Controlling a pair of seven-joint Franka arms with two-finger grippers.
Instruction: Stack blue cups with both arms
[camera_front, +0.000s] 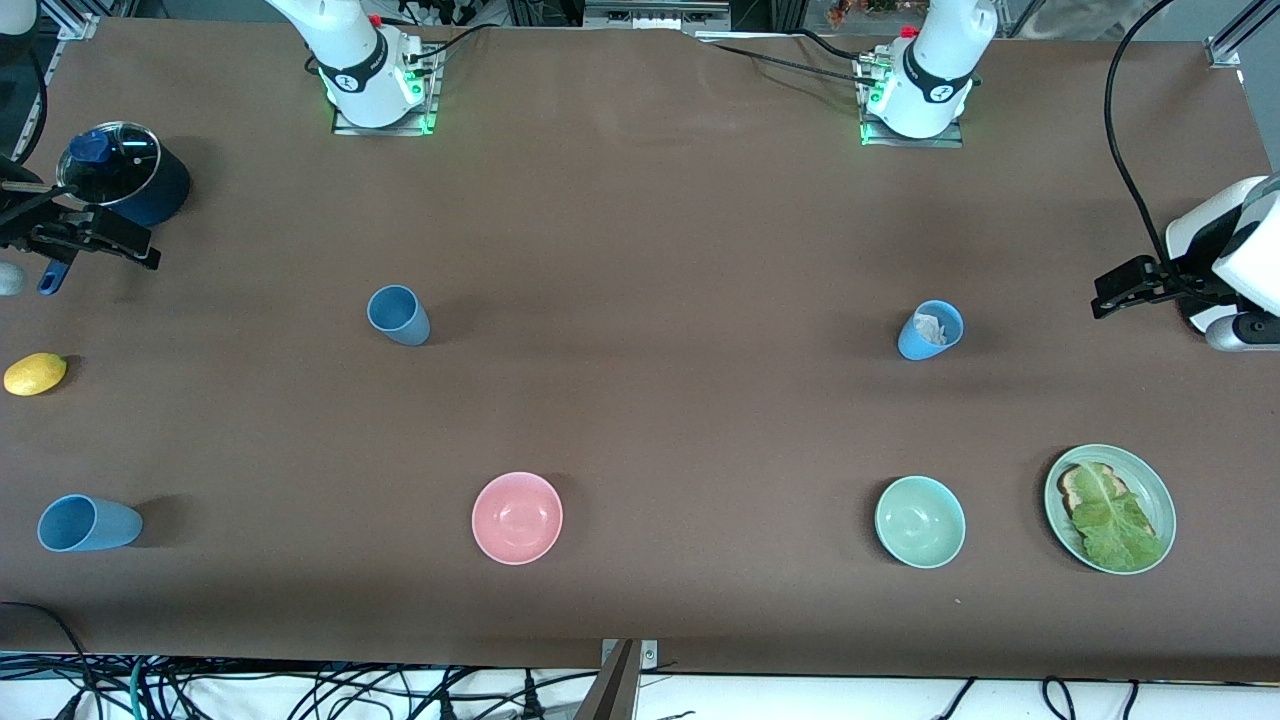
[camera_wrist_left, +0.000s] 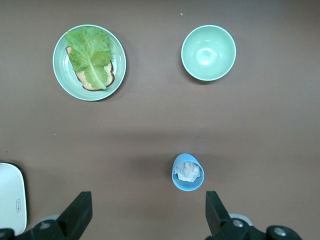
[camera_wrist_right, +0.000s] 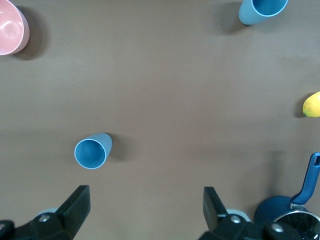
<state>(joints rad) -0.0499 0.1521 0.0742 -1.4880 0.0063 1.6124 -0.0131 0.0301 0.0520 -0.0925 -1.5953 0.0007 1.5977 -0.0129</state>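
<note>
Brown tabletop holds a slate blue cup (camera_front: 398, 315) toward the right arm's end and a sky blue cup (camera_front: 931, 330), paper-stuffed, toward the left arm's end. Another blue cup (camera_front: 87, 523) stands nearer the camera. Left gripper (camera_front: 1128, 288) and right gripper (camera_front: 95, 238) hang spread at the table's ends.

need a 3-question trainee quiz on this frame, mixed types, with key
1. How many blue cups stand on the table?
2. True or false: both grippers are shut.
3. What is inside the sky-blue cup? A. a lemon B. a crumpled white wad C. nothing

Key
1. Three: the sky-blue cup, the slate-blue cup and a third blue cup, nearest the front camera at the right arm's end.
2. False: the left gripper, over the table's left-arm end, and the right gripper, beside the pot, are both open; both arms wait.
3. B.
</note>
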